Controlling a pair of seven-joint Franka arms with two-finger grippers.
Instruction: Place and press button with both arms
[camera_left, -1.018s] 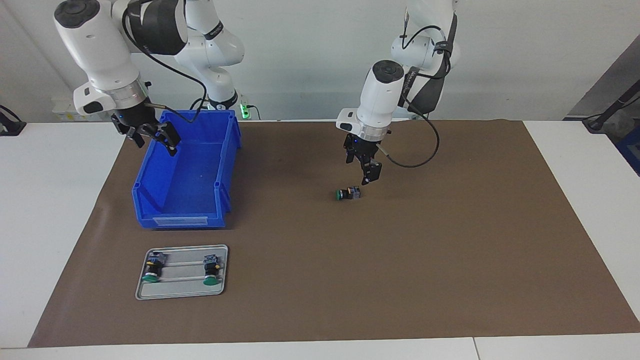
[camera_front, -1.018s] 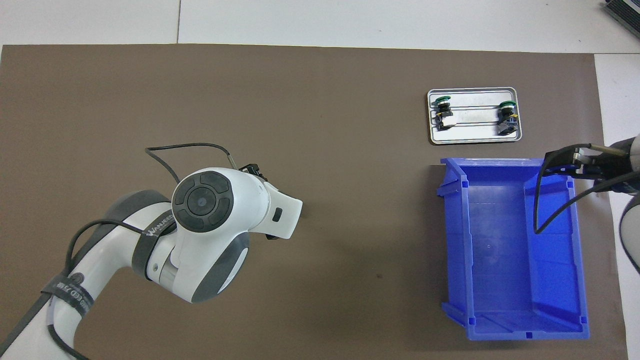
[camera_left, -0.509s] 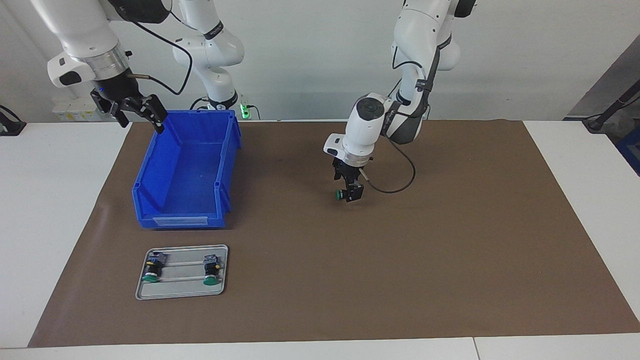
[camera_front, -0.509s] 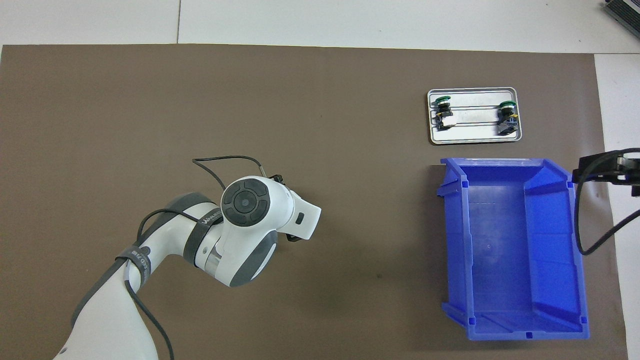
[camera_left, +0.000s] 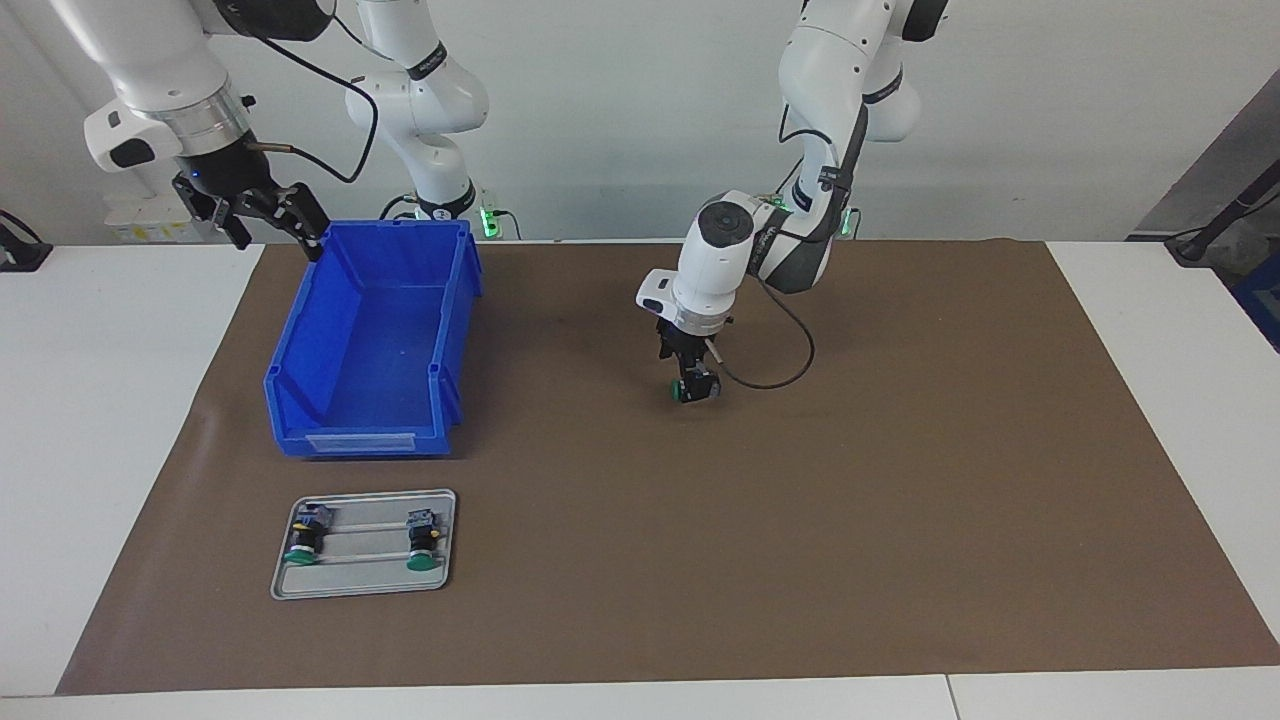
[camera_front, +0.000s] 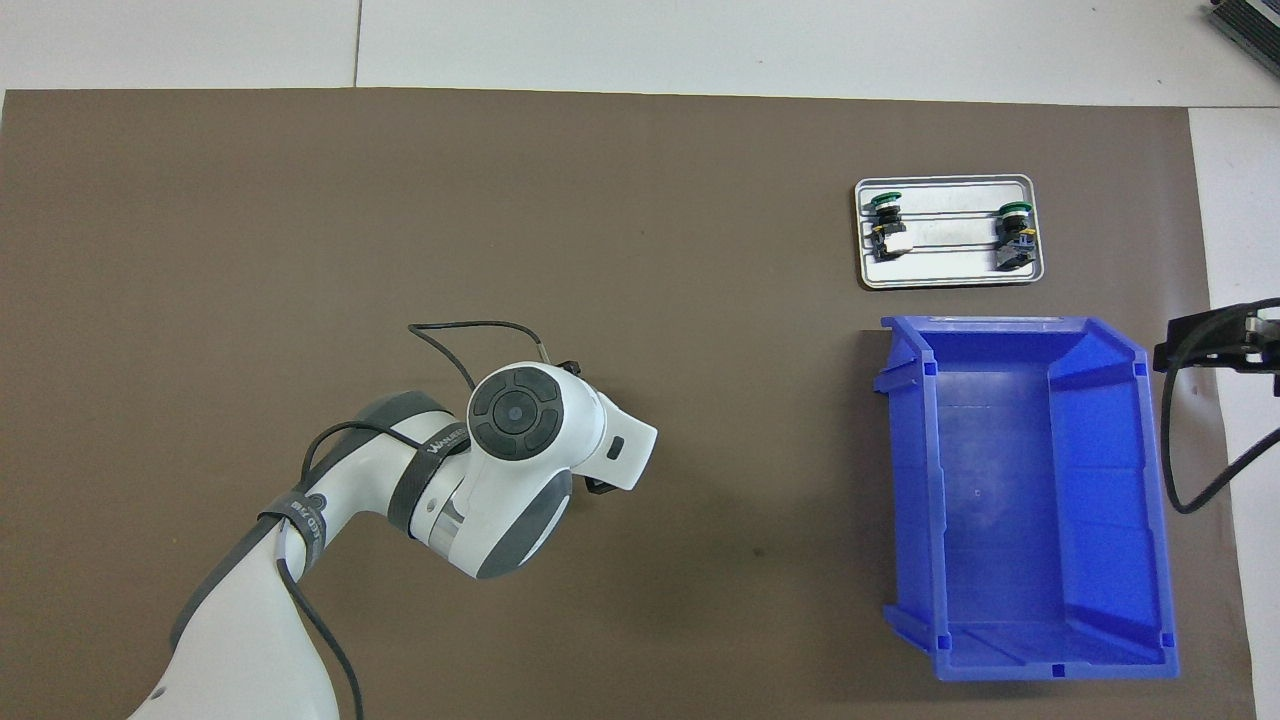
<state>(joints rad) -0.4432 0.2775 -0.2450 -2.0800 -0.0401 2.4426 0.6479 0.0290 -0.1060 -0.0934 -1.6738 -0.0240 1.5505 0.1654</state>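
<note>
A button (camera_left: 681, 391) with a green cap lies on its side on the brown mat (camera_left: 900, 480), mid-table. My left gripper (camera_left: 696, 384) is down on it, its fingers open around the black body. In the overhead view the left arm's wrist (camera_front: 520, 440) hides both that gripper and the button. My right gripper (camera_left: 262, 212) is open and empty, up in the air over the edge of the blue bin (camera_left: 455, 330) at the right arm's end; it also shows at the edge of the overhead view (camera_front: 1215, 342).
The blue bin (camera_front: 915, 480) is empty. A grey metal tray (camera_left: 350, 585), farther from the robots than the bin, holds two more green-capped buttons (camera_left: 301, 542) (camera_left: 424, 545); the tray also shows in the overhead view (camera_front: 948, 275).
My left gripper came down from just above the button to around it, still open. My right gripper rose from the bin's rim and drew back toward the right arm's end of the table.
</note>
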